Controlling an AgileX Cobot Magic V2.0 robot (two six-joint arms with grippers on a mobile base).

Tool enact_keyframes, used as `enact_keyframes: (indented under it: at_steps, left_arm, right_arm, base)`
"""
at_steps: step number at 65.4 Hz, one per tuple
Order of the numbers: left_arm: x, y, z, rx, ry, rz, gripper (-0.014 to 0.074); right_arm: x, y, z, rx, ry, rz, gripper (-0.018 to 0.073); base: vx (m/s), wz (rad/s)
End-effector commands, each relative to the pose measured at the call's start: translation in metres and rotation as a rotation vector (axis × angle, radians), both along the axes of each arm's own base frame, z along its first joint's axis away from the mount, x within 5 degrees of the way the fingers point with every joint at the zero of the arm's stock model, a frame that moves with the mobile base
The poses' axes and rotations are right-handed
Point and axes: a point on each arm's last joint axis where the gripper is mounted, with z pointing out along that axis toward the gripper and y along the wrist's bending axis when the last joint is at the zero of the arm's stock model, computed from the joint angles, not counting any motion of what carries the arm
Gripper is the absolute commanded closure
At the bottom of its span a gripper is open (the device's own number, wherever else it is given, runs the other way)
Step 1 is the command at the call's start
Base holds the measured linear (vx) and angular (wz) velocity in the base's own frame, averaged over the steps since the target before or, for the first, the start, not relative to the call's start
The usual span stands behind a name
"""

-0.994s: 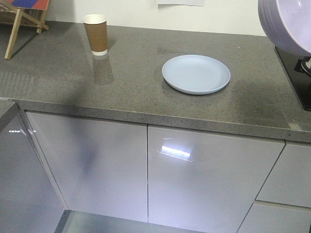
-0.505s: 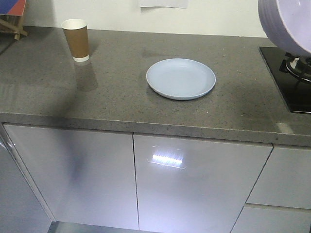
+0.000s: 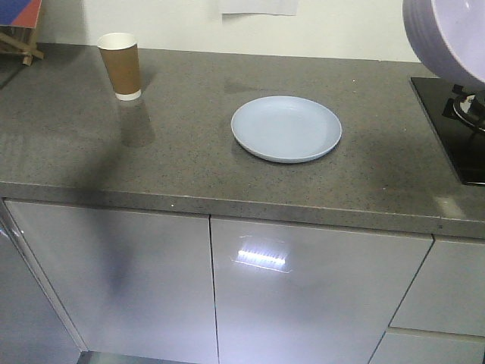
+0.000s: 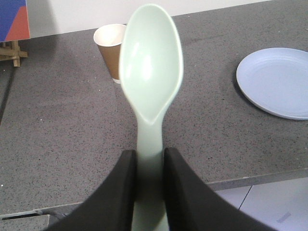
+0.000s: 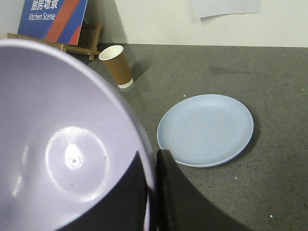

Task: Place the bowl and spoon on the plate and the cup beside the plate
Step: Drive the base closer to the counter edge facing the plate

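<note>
While both arms carry their loads clear of the worktop (image 3: 189,152), the step in hand is judged to be the approach to placement: nothing rests on the plate (image 3: 286,129) yet. The plate lies flat and bare at mid-worktop. In the front view the bowl (image 5: 62,144) hangs at 2 o'clock from the plate. The right jaws are closed on its rim, one inside the wall and one outside. The cup (image 3: 121,64) stands upright at 10 o'clock from the plate, well apart. The left jaws clamp the spoon (image 4: 151,72) by its handle, the scoop projecting toward 12 o'clock. The next move calls for lowering the bowl level over the plate centre before release.
</note>
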Motion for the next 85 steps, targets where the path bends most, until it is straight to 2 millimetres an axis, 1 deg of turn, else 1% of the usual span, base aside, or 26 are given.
enact_keyframes:
  at_steps: [1,85]
  left_arm:
    - [-0.0075,-0.0009,0.0196,-0.03,-0.114,0.002,0.0603]
    - [-0.0075,-0.0009,0.0196,-0.03,-0.114,0.002,0.0603]
  right_arm:
    - [-0.0083,0.0045,0.0195,0.027,-0.097,-0.01,0.0565]
    - [-0.0083,0.0045,0.0195,0.027,-0.097,-0.01,0.0565]
  base:
    - [0.04,0.01]
    - [0.04,0.0]
